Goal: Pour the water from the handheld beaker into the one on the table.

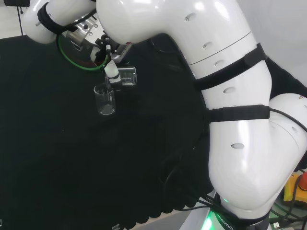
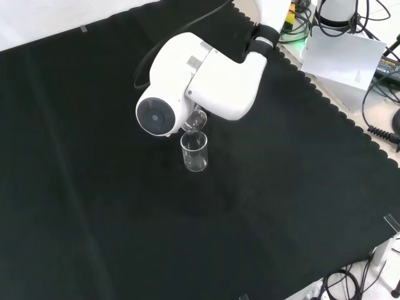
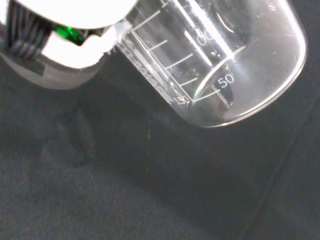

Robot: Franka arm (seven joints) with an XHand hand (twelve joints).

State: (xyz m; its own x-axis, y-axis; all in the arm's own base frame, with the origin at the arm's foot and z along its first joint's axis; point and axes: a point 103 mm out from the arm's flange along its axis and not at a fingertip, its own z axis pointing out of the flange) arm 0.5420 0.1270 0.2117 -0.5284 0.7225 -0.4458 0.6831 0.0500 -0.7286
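Two beakers are on view, and one hand. The tilted clear glass beaker with a white printed scale (image 3: 220, 65) carries short graduation lines and small white numerals up its wall, seen close in the wrist view. There the glass is clean and see-through, with a rounded base edge. A faint curved line crosses the lower wall near the base. Whether that is a water surface I cannot tell.

In the head view this held beaker (image 1: 127, 76) lies almost on its side in the air, mouth pointing to the view's left. The black and white robot hand (image 1: 109, 64) grips it. One finger (image 1: 112, 74) runs down across the beaker's mouth end and the rest of the hand closes on the glass from above. A blurred white and grey part of the hand (image 3: 60, 45) sits just beside the beaker's wall in the wrist view.

The upright clear beaker on the black cloth (image 1: 105, 99) stands just below and left of the held one's mouth in the head view. Its contents cannot be made out. In the front view it (image 2: 194, 152) stands upright directly under the held beaker (image 2: 197, 119), which peeks out beneath the arm's big white link with the round grey cap (image 2: 187, 81).

The black cloth with a scalloped edge (image 2: 94, 187) covers the bench.
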